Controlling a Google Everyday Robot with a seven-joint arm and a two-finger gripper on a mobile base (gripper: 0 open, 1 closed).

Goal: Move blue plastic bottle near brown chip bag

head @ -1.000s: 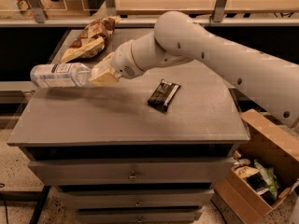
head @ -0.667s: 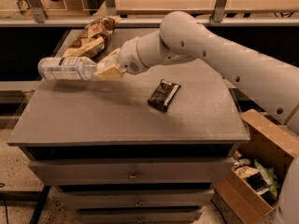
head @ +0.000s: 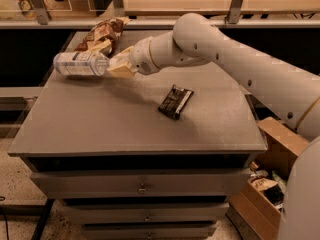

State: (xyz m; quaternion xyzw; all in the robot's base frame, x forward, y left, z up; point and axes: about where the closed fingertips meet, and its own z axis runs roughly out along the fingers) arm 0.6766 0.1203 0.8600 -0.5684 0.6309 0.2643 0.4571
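Above the cabinet's (head: 100,129) far left corner, I hold the arm (head: 240,59) outstretched, the bag (head: 102,34) lying just beyond the jaws. The bottle (head: 77,64), sideways with one end in the opening gripper (head: 119,66), is being released onto the top, the wrapper (head: 176,102) well behind the jaws.

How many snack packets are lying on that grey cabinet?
2. The brown chip bag lies at the far left corner, just behind the hand releasing the blue plastic bottle; the black wrapper lies near the middle. The arm could hide more.

White rounded arm (head: 235,59), tan pincer (head: 114,65) at tip
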